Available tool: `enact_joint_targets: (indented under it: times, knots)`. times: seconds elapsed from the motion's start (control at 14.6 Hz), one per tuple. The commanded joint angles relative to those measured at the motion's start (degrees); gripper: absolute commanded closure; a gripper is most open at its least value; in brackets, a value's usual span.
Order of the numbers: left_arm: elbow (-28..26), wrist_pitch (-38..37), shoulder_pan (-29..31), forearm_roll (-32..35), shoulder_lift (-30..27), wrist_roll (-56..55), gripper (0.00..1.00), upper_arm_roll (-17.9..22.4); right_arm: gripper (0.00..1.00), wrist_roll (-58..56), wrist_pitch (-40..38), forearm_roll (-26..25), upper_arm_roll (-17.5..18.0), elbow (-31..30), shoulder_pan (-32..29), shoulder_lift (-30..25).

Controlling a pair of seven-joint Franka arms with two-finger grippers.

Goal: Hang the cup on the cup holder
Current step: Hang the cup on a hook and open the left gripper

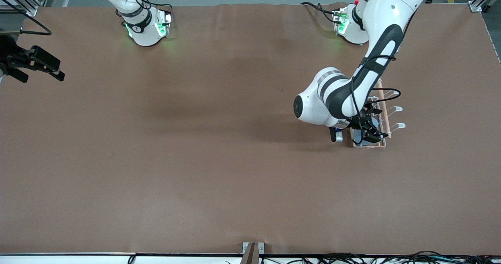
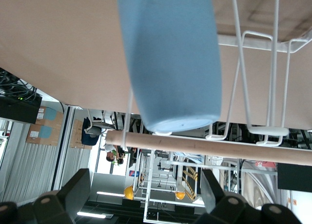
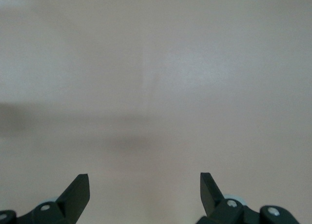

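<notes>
Two-arm workcell seen from the high front camera, with both wrist views. The brown table (image 1: 219, 158) carries one fixture, the cup holder (image 1: 385, 115), a white wire rack with a rectangular base and a light wooden rod (image 1: 382, 107) along its top, standing toward the left arm's end of the table. Looped white prongs (image 1: 396, 109) project from the rack's side that faces away from the arm.

The cup (image 2: 170, 58), a light-blue handleless tumbler, sits on one prong of the rack, upturned, so that its side faces the wrist camera and the wooden rod (image 2: 209, 146) crosses just past it. In the front view only a small blue patch of the cup (image 1: 362, 137) shows at the rack's end nearer the camera, mostly hidden by the gripper. Whether anything lies inside the cup cannot be told, since its mouth is out of view.

The left gripper (image 1: 368, 129) is over that same end of the rack. Its two dark fingers (image 2: 73, 192) stand spread wide on either side of the cup without touching it: the cup is released.

The right arm waits at the table's edge, its right gripper (image 1: 47, 66) held over the brown surface with jaws spread apart and nothing between them, as the right wrist view's fingers (image 3: 78, 192) confirm.
</notes>
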Motion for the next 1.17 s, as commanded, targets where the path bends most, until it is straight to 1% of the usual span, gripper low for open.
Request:
enact_joint_targets:
  times: [0.0,0.14,0.27,0.41,0.55,0.69,0.82,0.96,1.03,1.1]
  knots:
    - [4.9,-0.6,0.9,-4.2,-1.5,0.0,0.00,-1.1,0.00,0.1,-0.5,-0.5,0.5,0.3,-0.5,0.0]
    - [11.2,-0.6,0.8,-8.9,-1.5,-0.2,0.00,-1.1,0.00,0.1,-0.4,-0.5,0.5,0.3,-0.5,0.1]
    - [16.1,-0.6,1.0,-14.2,-2.3,-4.1,0.00,-1.1,0.00,0.1,-0.4,-0.5,0.5,0.2,-0.5,0.1]
    - [18.5,-0.5,2.3,-21.7,-3.9,-10.1,0.00,-1.1,0.00,0.1,-0.4,-0.5,0.5,0.2,-0.5,0.1]
    - [22.3,-0.4,2.5,-27.6,-4.7,-16.5,0.00,-0.8,0.00,0.1,-0.4,-0.5,0.5,0.2,-0.5,0.1]
    - [24.6,-0.4,2.4,-29.9,-5.4,-22.5,0.00,-0.9,0.00,0.0,-0.5,-0.5,0.5,0.1,-0.5,0.1]
    - [24.8,-0.5,2.6,-32.5,-6.0,-27.2,0.00,-0.7,0.00,-0.1,-0.5,-0.5,0.5,0.1,-0.5,0.1]
    - [27.4,-0.4,7.3,-38.5,-6.1,-29.6,0.00,-1.2,0.00,-0.1,-0.4,-0.5,0.5,0.1,-0.5,0.1]
    - [29.0,-0.4,8.8,-41.8,-6.1,-29.6,0.00,-1.3,0.00,-0.1,-0.5,-0.5,0.5,0.1,-0.5,0.1]
    - [30.2,-0.4,10.2,-43.2,-6.4,-29.7,0.00,-1.2,0.00,-0.1,-0.5,-0.5,0.5,0.1,-0.5,0.1]
